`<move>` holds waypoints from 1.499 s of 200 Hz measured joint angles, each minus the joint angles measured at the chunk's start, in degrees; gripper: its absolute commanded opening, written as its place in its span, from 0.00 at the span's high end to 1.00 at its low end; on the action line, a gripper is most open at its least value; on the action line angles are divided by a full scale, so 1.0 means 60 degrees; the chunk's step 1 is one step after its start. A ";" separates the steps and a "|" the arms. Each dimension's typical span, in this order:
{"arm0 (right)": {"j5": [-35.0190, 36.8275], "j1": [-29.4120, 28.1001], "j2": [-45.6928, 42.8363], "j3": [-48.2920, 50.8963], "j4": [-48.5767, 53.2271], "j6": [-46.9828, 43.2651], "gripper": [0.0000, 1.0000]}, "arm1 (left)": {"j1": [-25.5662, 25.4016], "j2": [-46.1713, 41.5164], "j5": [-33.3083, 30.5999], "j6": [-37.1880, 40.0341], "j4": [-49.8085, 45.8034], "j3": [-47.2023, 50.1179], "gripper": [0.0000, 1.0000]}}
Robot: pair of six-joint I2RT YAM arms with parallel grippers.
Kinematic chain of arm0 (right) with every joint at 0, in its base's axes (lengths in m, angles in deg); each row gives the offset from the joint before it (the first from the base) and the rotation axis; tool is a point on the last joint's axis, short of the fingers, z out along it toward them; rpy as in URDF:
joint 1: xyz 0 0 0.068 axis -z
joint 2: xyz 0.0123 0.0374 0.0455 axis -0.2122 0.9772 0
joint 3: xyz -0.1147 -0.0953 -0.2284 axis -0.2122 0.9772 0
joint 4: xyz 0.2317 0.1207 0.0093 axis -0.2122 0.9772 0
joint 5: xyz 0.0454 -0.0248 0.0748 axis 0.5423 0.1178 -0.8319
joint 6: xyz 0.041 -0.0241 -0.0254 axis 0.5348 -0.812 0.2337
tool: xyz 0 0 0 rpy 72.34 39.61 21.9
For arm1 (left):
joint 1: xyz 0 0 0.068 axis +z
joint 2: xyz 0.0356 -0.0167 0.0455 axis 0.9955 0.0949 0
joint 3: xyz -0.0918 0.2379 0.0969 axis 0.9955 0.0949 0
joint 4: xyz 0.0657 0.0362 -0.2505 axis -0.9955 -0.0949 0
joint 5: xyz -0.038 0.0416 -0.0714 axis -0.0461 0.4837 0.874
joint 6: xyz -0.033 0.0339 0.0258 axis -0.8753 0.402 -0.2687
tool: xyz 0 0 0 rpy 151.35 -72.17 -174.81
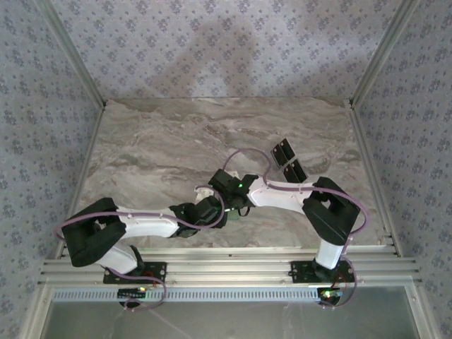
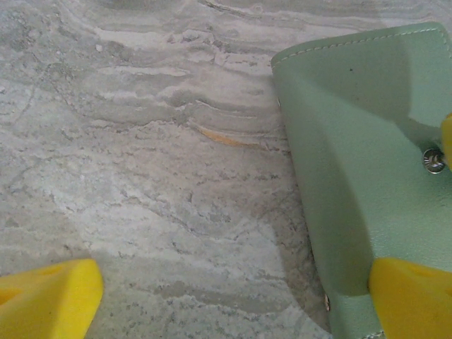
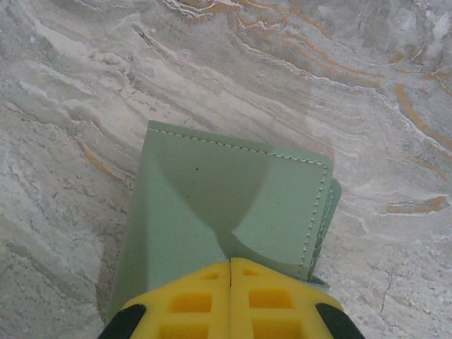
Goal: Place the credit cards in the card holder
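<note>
The right gripper (image 3: 231,272) is squeezed shut at six o'clock on the card holder (image 3: 226,198); the left gripper (image 2: 229,296) is wide open. A push may slide the holder away.

Both arms are the same build: the left arm (image 1: 145,226) and right arm (image 1: 282,195) have smooth white links with chunky black joint housings. Thin lilac cables (image 1: 247,157) loop along them, and there's a tiny green LED (image 1: 241,186) on one wrist. The left arm's bright yellow plastic fingers (image 2: 49,300) are plain wedges. The right arm's yellow fingers (image 3: 191,300) have square pockets moulded in and black corners.
</note>
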 measured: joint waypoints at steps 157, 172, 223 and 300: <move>0.0244 -0.0164 -0.0248 0.0736 -0.0969 0.0718 1.00 | 0.0000 -0.0076 -0.0007 0.0153 -0.0080 0.0025 0.02; 0.0237 -0.0175 -0.0299 0.0787 -0.1020 0.0780 1.00 | 0.0007 -0.0131 0.0044 0.0193 -0.0149 0.0025 0.02; -0.0160 -0.0178 -0.0441 0.0787 -0.1005 0.0718 1.00 | 0.0193 -0.0568 0.0601 0.0437 -0.0492 0.0091 0.01; -0.0943 0.0102 -0.1009 0.0783 -0.0798 0.0499 1.00 | 0.0565 -0.1574 0.1268 0.0255 -0.0430 0.0382 0.01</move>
